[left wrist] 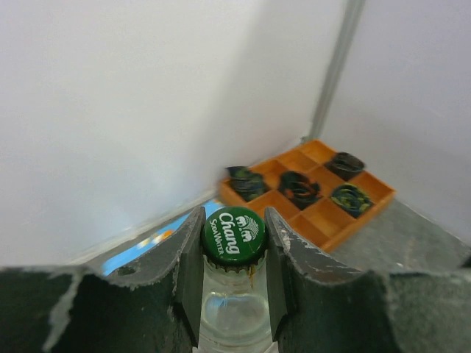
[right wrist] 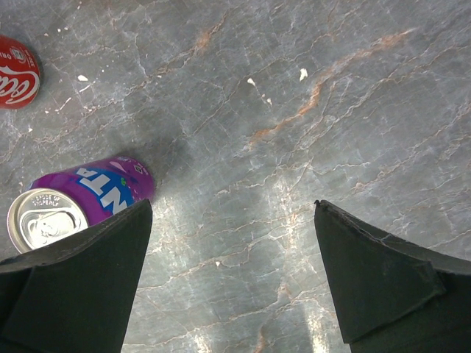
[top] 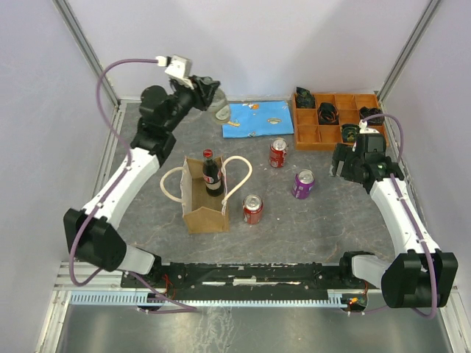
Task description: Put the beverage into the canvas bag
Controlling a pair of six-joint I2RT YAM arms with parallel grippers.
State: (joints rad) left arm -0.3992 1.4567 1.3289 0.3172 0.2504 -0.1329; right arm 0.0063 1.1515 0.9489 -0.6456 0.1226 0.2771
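The canvas bag (top: 204,209) stands upright on the desk (top: 309,228), a little toward 8 o'clock from the middle. Its cream handles (top: 171,187) loop out to 9 and 3 o'clock, and a dark cola bottle (top: 213,175) stands inside it. A red can (top: 252,209) sits just beside the bag at its 3 o'clock.

Farther toward 2 o'clock stands a purple can (top: 303,184). The right end effector (right wrist: 230,209) hangs over bare desk near it, fingers spread wide and gripping nothing. A second red can (top: 278,153) stands at 11 o'clock from the purple one.

At the far edge lie a blue cloth (top: 257,119) at 12 o'clock and an orange tray (top: 309,136) at 1 o'clock, with dark coiled things in some compartments.

At 11 o'clock, well apart from the bag, the left end effector (left wrist: 234,217) pinches the green cap (left wrist: 234,237) of a clear soda-water bottle (left wrist: 234,312). That bottle is clear of the desk.
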